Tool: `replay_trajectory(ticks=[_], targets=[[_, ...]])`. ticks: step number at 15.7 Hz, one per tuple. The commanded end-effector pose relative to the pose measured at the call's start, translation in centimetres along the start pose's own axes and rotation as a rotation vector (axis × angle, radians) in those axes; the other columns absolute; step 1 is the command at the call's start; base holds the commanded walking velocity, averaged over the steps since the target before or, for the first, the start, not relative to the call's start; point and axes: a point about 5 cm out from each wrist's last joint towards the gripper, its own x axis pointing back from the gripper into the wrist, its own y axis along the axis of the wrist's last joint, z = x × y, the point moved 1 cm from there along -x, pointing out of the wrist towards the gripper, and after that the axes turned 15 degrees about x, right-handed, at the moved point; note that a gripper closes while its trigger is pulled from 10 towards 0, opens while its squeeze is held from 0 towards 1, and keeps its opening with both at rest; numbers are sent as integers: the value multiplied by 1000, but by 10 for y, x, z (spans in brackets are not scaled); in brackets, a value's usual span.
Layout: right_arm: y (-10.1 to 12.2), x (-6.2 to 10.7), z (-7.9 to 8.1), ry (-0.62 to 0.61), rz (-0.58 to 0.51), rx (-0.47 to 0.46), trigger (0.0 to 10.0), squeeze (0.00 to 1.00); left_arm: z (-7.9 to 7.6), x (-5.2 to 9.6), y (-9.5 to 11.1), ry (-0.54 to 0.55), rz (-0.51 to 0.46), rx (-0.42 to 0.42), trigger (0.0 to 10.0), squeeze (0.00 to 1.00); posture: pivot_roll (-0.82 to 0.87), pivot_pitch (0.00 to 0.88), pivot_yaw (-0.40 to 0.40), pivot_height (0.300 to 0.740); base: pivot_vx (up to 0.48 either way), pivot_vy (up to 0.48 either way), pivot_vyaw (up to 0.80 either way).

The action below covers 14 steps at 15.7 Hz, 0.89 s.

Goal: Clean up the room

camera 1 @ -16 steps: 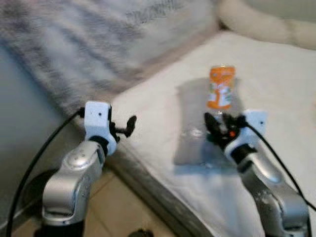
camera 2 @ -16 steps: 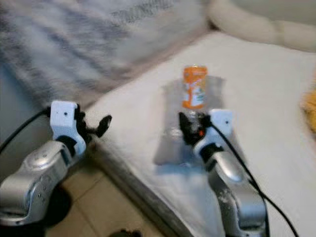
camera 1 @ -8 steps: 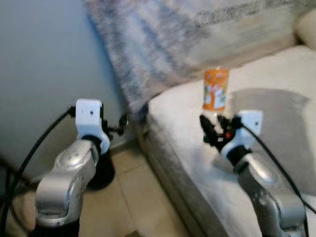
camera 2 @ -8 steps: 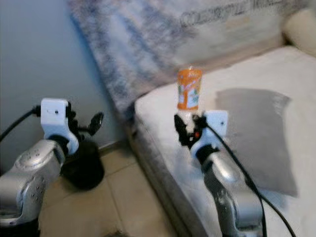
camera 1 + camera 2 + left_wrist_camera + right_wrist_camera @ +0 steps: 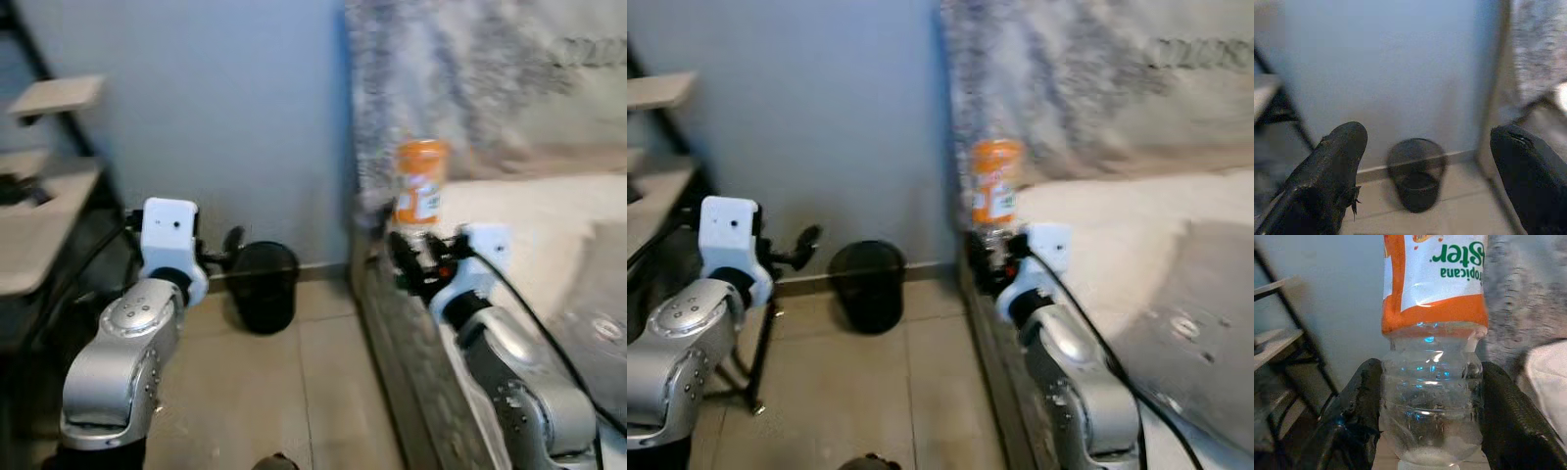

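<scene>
My right gripper (image 5: pixel 409 264) is shut on a clear plastic bottle (image 5: pixel 418 188) with an orange label, held upside down over the bed's edge. In the right wrist view the bottle (image 5: pixel 1431 382) sits squeezed between both black fingers (image 5: pixel 1364 406). My left gripper (image 5: pixel 231 250) is open and empty, raised at chest height in front of a black mesh waste bin (image 5: pixel 263 286). The left wrist view has the bin (image 5: pixel 1417 172) on the tiled floor against the blue wall, framed between the two spread fingers (image 5: pixel 1334 166).
A bed (image 5: pixel 549 245) with a pale sheet and a grey fluffy blanket (image 5: pixel 1087 78) fills the right side. A dark-framed shelf unit (image 5: pixel 39 196) stands at the left. Beige floor tiles (image 5: pixel 265 392) lie between the shelf and the bed.
The camera has swung left: the bed slid to the right, and the blue wall, the black bin and the shelf came into view. The bottle stays in my right gripper.
</scene>
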Motion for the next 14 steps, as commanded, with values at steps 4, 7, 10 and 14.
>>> replay_trajectory(ticks=[4, 7, 10, 14], targets=[[-8, -1, -5, -44, 60, 28, 10000, 0, -8, 1, 4, -41, -35, 17, 10000, 0, 30, 0, 40, 740, 0, 0, 200], [-10, -6, -9, -96, 63, 203, 10000, 0, -7, 1, 4, -46, -44, 14, 10000, 0, 35, 0, 35, 740, 354, 0, 0], [-14, -5, -6, -48, 84, 83, 10000, 0, -8, 1, 1, -46, -39, 15, 10000, 0, 43, 0, 29, 740, 405, 0, 0], [-16, -6, -3, -37, 90, 115, 10000, 0, -6, 3, -3, -44, -28, 7, 10000, 0, 49, 0, 25, 740, 406, 0, 0]])
